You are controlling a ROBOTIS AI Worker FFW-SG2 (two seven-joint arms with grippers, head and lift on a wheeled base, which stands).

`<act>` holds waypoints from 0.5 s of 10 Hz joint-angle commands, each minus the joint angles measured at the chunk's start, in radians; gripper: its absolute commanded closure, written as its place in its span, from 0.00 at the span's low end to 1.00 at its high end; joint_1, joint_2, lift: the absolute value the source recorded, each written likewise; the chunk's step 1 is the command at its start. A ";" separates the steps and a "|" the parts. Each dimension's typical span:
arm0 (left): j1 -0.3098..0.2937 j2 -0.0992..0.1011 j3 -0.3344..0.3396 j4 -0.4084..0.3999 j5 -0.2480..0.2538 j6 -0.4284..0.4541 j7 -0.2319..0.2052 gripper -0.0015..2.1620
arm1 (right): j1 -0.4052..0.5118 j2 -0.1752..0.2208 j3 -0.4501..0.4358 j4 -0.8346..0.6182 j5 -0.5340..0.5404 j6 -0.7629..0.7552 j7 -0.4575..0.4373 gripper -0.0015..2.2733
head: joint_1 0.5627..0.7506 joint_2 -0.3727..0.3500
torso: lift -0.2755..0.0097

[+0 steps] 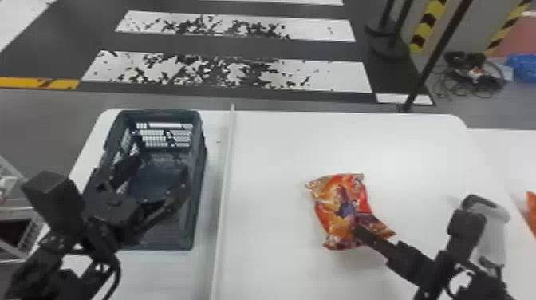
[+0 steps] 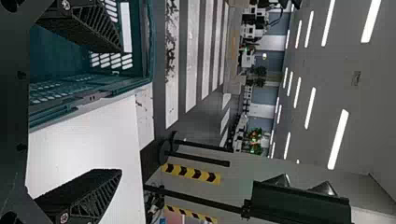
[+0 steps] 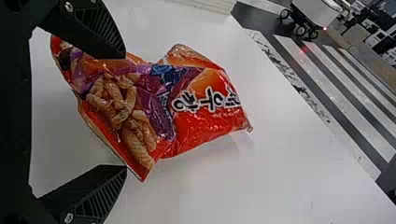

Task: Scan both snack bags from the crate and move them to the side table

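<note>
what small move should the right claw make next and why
I'd probably ease the right claw closer to the snack bag and close on it: the claw is open, and part of the bag, lying on the table, shows between its fingers.

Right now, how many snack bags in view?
1 certain: red bag on white table, by right gripper. Orange item at head view's right edge may be another. Crate partly hidden by left gripper.
</note>
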 commanded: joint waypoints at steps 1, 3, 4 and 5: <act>-0.001 0.000 0.000 0.006 0.004 0.000 0.000 0.04 | -0.034 -0.002 -0.014 0.037 0.005 0.016 0.002 0.16 | 0.70 0.47 | 0.70; 0.000 0.000 0.000 0.006 0.004 0.000 0.000 0.04 | -0.051 -0.002 -0.021 0.047 0.033 0.022 0.002 0.89 | 0.70 0.45 | 0.70; 0.000 0.000 0.000 0.006 0.006 0.000 0.000 0.04 | -0.060 -0.002 -0.034 0.058 0.031 0.041 0.006 0.99 | 0.70 0.45 | 0.70; 0.000 0.000 -0.001 0.007 0.006 0.000 0.000 0.04 | -0.063 -0.002 -0.047 0.078 0.008 0.041 0.037 0.99 | 0.70 0.44 | 0.70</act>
